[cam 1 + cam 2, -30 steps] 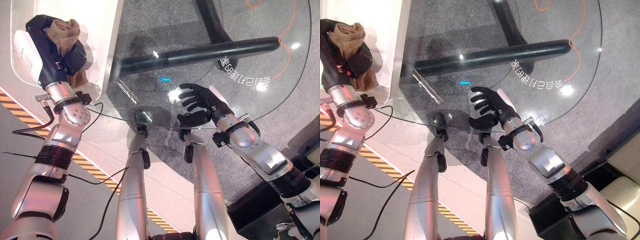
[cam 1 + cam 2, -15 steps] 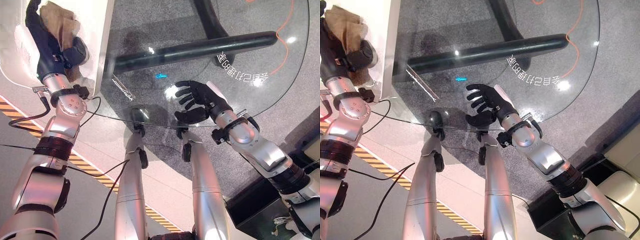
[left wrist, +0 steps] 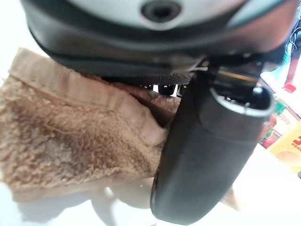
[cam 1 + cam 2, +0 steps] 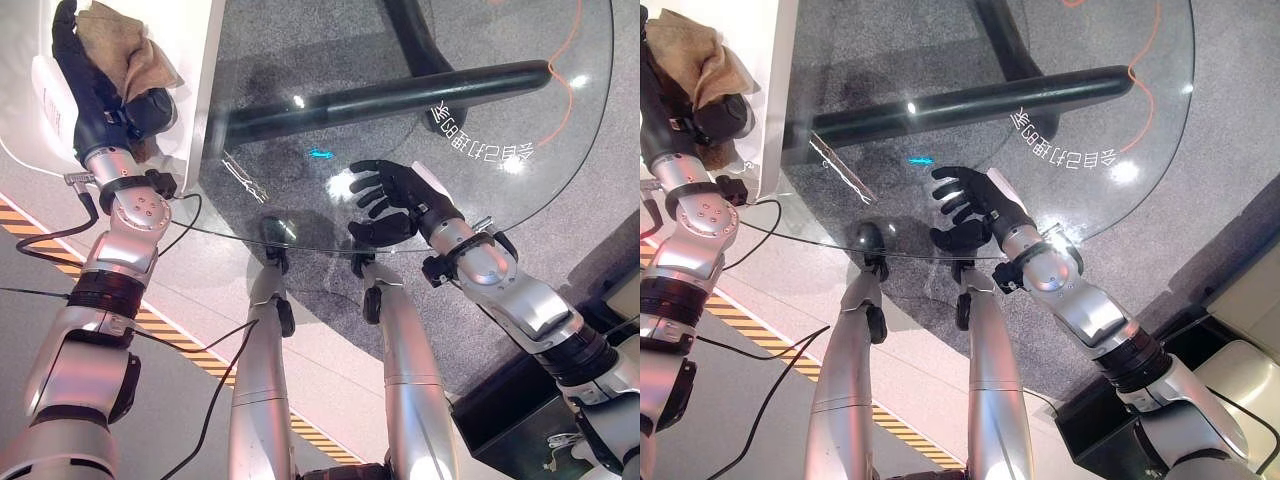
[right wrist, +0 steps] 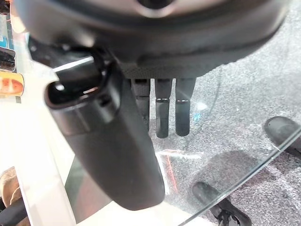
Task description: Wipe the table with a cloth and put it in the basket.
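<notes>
- The left hand [image 4: 100, 95] is up over a white basket [image 4: 215, 90] that stands at the left edge of the glass table [image 4: 400, 60].
- This hand is open against a brown cloth [image 4: 125, 50]. Its fingers and thumb are spread, not closed on the cloth.
- The cloth is fuzzy and bunched up. Part of it sticks out above the hand and part hangs down along the palm.
- In the left wrist view the cloth [image 3: 70, 132] sits loose beside the big dark thumb, with the white of the basket under it.
- I cannot tell if the cloth touches the basket's bottom or hangs just above it.
- The right hand [image 4: 400, 195] is over the near edge of the round glass table, close to the middle of that edge.
- Its fingers [image 5: 164, 110] are spread out and fairly straight, and it holds nothing. The thumb sticks out toward the table's near rim.
- I cannot tell if this hand rests on the glass or floats just above it.
- The two hands are well apart.
- Through the glass you can see a dark table leg [image 4: 390, 95] and the grey floor.
- An orange cord [image 4: 570, 70] lies on the floor under the far right part of the table.
</notes>
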Controlling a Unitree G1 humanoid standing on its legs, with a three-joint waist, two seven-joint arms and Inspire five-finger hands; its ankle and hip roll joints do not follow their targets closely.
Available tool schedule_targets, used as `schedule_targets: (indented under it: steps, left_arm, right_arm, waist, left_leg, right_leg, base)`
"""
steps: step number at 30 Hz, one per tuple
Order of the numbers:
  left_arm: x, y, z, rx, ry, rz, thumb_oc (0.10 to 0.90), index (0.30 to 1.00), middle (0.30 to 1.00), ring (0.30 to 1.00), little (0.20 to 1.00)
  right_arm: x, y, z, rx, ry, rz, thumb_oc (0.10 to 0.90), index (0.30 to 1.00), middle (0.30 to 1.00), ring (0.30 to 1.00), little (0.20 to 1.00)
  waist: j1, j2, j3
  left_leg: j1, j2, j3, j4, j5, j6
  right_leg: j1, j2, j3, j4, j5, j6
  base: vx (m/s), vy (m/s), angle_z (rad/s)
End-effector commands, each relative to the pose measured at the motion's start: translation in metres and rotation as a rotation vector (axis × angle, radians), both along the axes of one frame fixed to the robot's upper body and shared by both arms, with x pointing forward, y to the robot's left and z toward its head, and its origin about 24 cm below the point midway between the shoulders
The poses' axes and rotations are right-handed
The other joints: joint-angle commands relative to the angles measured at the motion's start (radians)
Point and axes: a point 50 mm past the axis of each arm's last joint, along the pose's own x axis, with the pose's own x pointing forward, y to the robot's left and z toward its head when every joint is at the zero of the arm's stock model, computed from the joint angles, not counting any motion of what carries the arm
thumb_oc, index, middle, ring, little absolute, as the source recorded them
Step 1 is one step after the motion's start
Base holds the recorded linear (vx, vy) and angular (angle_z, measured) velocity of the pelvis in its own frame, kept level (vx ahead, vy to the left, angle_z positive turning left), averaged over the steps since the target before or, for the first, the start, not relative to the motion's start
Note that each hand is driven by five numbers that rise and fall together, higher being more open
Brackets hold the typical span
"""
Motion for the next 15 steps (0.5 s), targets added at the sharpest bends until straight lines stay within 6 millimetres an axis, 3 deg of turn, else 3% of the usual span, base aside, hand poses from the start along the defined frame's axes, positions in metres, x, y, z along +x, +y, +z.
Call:
schedule_targets:
  steps: [1,2,4,5,15]
  left_arm:
    - [-0.018,0.015,0.021,0.018,-0.177,0.044,0.800,0.900,0.900,0.900,0.900]
    - [-0.019,0.015,0.026,0.015,-0.196,0.043,0.800,0.900,0.900,0.900,0.900]
    - [-0.022,0.017,0.021,0.012,-0.192,0.042,0.800,0.900,0.900,0.900,0.900]
    - [-0.023,0.017,0.024,0.011,-0.211,0.041,0.800,0.900,0.900,0.900,0.900]
    - [-0.038,0.024,0.014,-0.118,-0.268,-0.061,0.800,0.900,0.900,0.900,0.900]
  right_arm:
    - [-0.012,-0.003,-0.015,-0.004,0.005,-0.004,0.800,0.900,0.900,0.900,0.900]
    - [-0.011,-0.004,-0.011,-0.004,-0.010,-0.006,0.800,0.900,0.900,0.900,0.900]
    - [-0.014,-0.004,-0.017,-0.004,0.009,-0.008,0.800,0.900,0.900,0.900,0.900]
    - [-0.013,-0.005,-0.013,-0.004,-0.005,-0.010,0.800,0.900,0.900,0.900,0.900]
    - [-0.022,0.000,-0.030,0.031,0.038,-0.024,0.800,0.900,0.900,0.900,0.900]
  waist:
    - [0.024,-0.008,-0.025]
    - [0.022,-0.009,-0.025]
    - [0.029,-0.007,-0.025]
    - [0.027,-0.008,-0.025]
    - [0.044,-0.005,-0.025]
  left_leg:
    - [0.074,-0.065,0.084,0.083,-0.180,0.009]
    - [0.054,-0.067,0.095,0.074,-0.153,0.015]
    - [0.108,-0.069,0.084,0.072,-0.181,0.011]
    - [0.089,-0.070,0.094,0.062,-0.154,0.016]
    - [0.225,-0.078,0.090,0.011,-0.152,0.016]
  right_leg:
    - [0.067,0.078,0.016,-0.176,0.078,0.046]
    - [0.049,0.073,0.012,-0.190,0.103,0.041]
    - [0.099,0.076,0.011,-0.183,0.072,0.046]
    - [0.082,0.071,0.006,-0.196,0.096,0.039]
    - [0.214,0.066,-0.016,-0.210,0.072,0.038]
  base:
    - [-0.05,-0.033,-0.01]
    - [0.00,0.000,0.00]
    - [0.00,0.000,0.00]
    - [-0.07,-0.034,0.00]
    - [-0.04,-0.069,0.01]
